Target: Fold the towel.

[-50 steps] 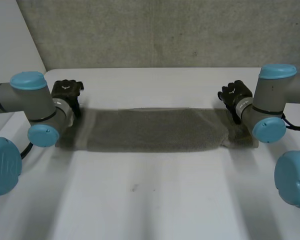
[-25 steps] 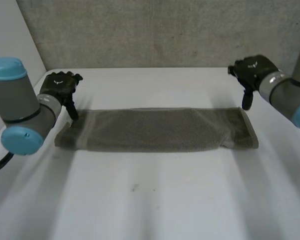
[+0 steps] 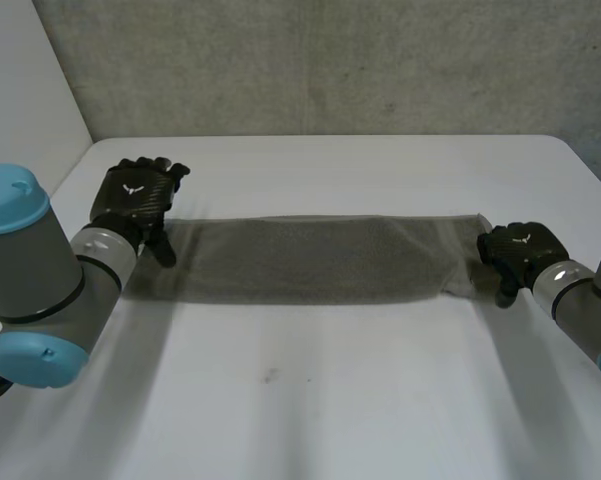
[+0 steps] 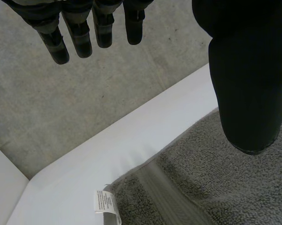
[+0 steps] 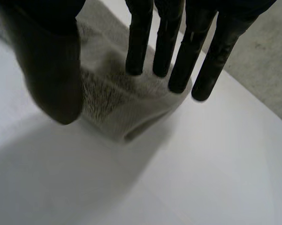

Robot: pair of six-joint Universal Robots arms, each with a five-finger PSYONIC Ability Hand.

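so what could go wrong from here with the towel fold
The right robot hand is closing on the layered end of the long grey terry towel; it may pinch just the top layer, opening the fold. The left robot hand, open by the white label corner, might grip unevenly and skew the fold.

Soft, even light falls on the white worktop [image 3: 330,400] in the head view, moderately bright, and the grey wall [image 3: 330,60] behind it is lit just as evenly. The towel [image 3: 310,260] reads dark against the pale surface. In the right wrist view its folded end holds a soft shadow inside the fold, and the right hand [image 5: 54,70] is a dark shape. In the left wrist view the towel's white label [image 4: 104,204] is bright.
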